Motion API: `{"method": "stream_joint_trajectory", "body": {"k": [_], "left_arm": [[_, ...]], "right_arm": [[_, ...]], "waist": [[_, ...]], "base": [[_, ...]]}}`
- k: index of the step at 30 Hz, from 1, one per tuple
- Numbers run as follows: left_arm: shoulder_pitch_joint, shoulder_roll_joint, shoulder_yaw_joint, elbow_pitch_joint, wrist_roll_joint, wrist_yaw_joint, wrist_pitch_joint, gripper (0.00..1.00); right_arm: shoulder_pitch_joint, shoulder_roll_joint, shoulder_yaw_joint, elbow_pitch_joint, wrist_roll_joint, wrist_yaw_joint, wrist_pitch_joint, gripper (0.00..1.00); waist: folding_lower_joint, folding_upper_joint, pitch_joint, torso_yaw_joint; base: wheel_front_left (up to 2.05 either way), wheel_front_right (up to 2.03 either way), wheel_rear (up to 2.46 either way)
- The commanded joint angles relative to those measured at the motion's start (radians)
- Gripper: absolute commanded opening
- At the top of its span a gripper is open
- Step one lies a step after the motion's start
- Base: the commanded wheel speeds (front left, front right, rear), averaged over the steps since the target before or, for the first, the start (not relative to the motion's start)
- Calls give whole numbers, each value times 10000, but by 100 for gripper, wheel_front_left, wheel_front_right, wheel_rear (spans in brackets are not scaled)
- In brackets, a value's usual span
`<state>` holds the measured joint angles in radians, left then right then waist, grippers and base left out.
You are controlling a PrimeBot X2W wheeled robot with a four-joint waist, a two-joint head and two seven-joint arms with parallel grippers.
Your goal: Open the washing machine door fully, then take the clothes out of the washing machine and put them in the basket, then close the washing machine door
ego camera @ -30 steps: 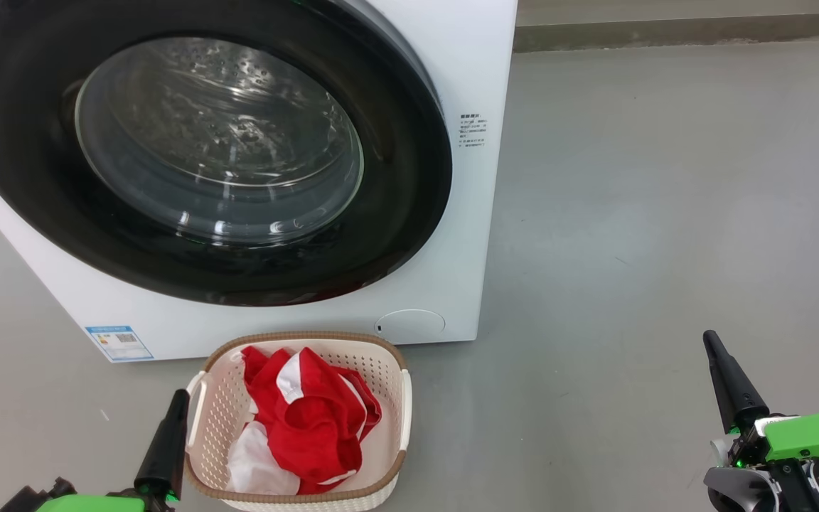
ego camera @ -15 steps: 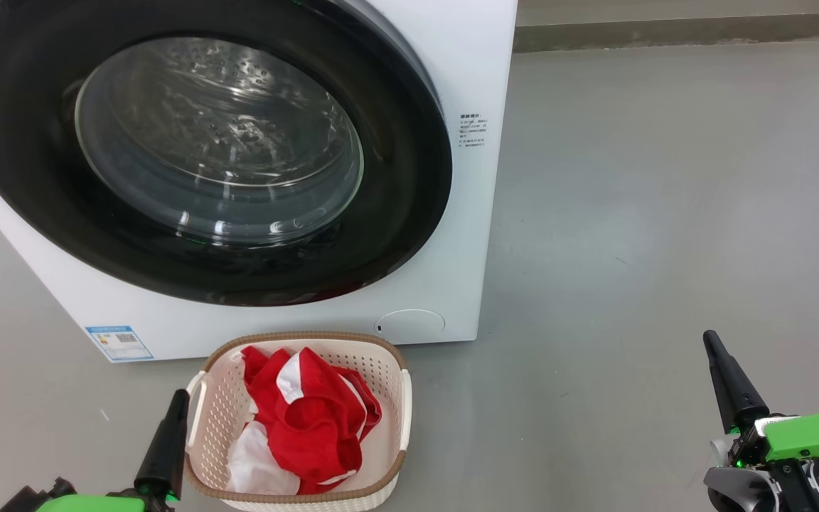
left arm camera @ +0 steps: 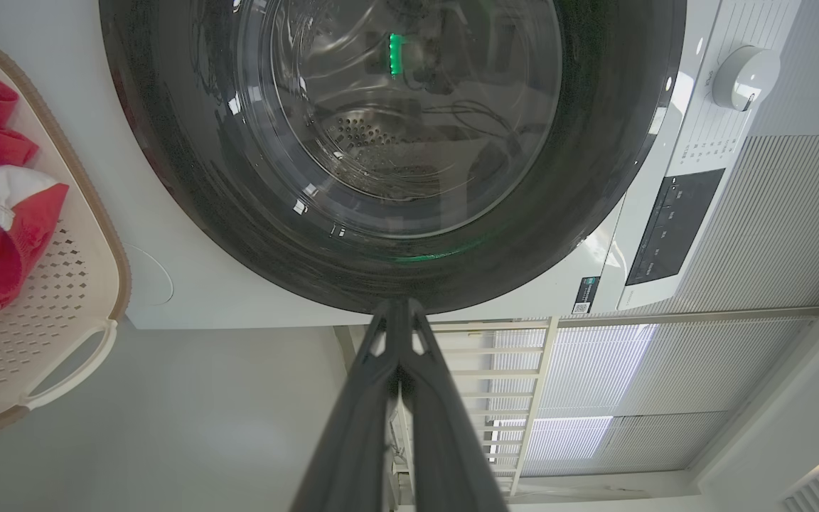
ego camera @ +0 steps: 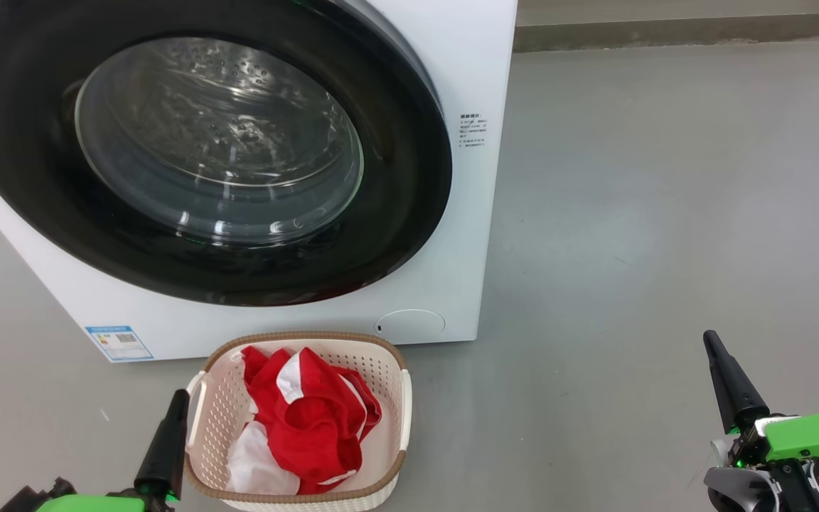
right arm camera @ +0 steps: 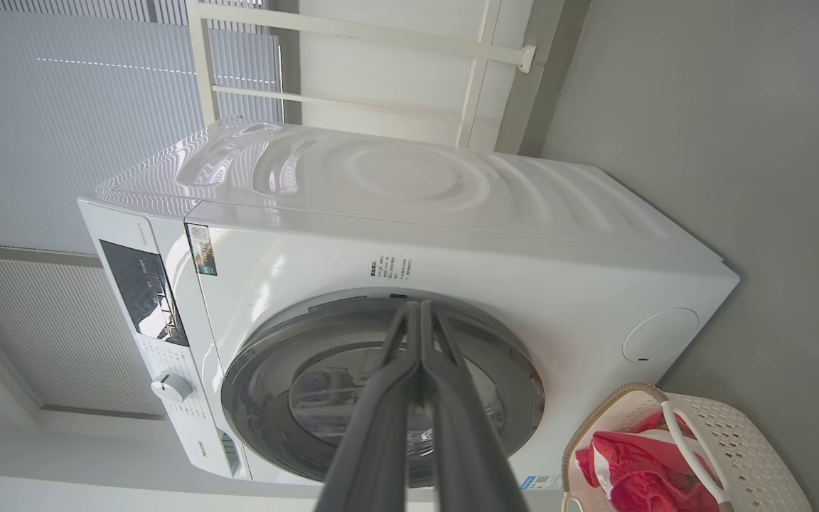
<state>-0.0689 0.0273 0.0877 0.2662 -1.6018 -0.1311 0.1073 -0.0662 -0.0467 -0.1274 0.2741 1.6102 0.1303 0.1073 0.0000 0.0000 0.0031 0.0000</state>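
On the floor (ego camera: 665, 213) in front: one washing machine (ego camera: 466, 71), its one washing machine door (ego camera: 25, 178) sitting shut, one basket (ego camera: 217, 412) standing just beside its base, clothes (ego camera: 310, 419) lying inside as one red-and-white heap. Two grippers, both pressing fingers together, gripping nothing: left gripper (ego camera: 180, 398) hovering just beside the basket's left wall, right gripper (ego camera: 712, 341) well apart. Left wrist view is adding one dial (left arm camera: 745, 77) and one dark control panel (left arm camera: 672, 227).
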Motion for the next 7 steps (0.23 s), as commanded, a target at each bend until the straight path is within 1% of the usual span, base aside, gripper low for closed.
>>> {"method": "stream_joint_trajectory", "body": {"k": [1,7], "left_arm": [[-391,229,259,-214,-70,4,58,0],[-391,229,259,-214,-70,4,58,0]], "right_arm": [[-417,-46,141,-294,-13,4,55,0],[-417,-45,140,-294,-14,4,57,0]], "waist": [[0,0,0,0],[0,0,0,0]], "base": [[0,0,0],[0,0,0]]}}
